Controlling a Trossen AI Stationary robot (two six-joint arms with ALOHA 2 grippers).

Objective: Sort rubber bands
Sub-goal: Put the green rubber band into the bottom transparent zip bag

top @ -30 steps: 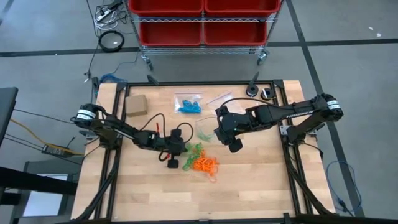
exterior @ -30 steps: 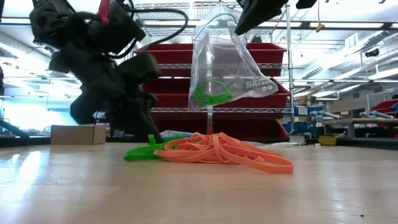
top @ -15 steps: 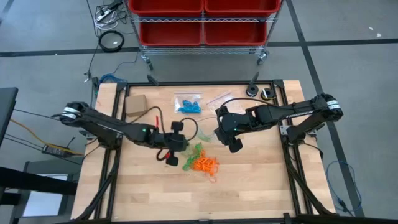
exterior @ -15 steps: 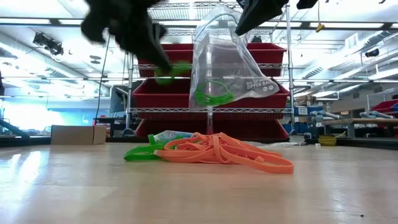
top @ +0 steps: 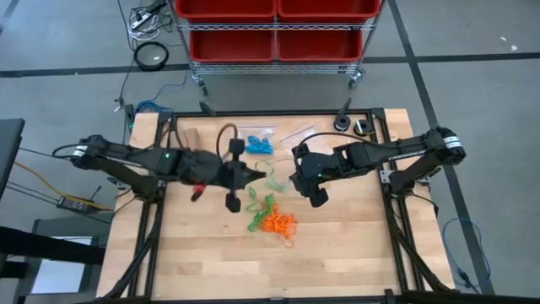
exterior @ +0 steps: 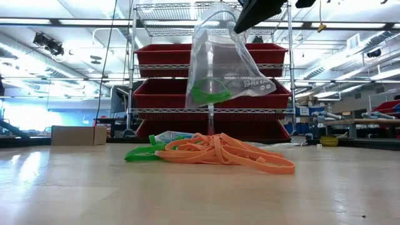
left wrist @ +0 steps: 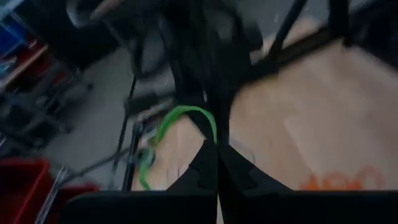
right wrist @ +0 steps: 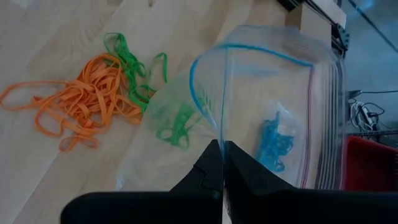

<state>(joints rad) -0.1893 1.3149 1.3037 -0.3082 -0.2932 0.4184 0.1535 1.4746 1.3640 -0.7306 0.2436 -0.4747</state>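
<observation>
A small cardboard box [top: 187,135] sits at the table's [top: 337,253] far left. The left hand [left wrist: 217,144] is raised over mid-table, fingers pinched shut on one green rubber band [left wrist: 185,118]. A bag of blue bands [top: 256,141] lies at the far edge. Loose rubber bands [exterior: 212,152], green beside orange, lie heaped at the centre of the table. The right hand [right wrist: 222,144] hangs above and just right of the heap, closed on the rim of a clear bag [exterior: 224,59] holding green bands [exterior: 211,92].

Clear zip bag [exterior: 220,65] hanging above orange and green rubber bands [exterior: 215,153]
</observation>
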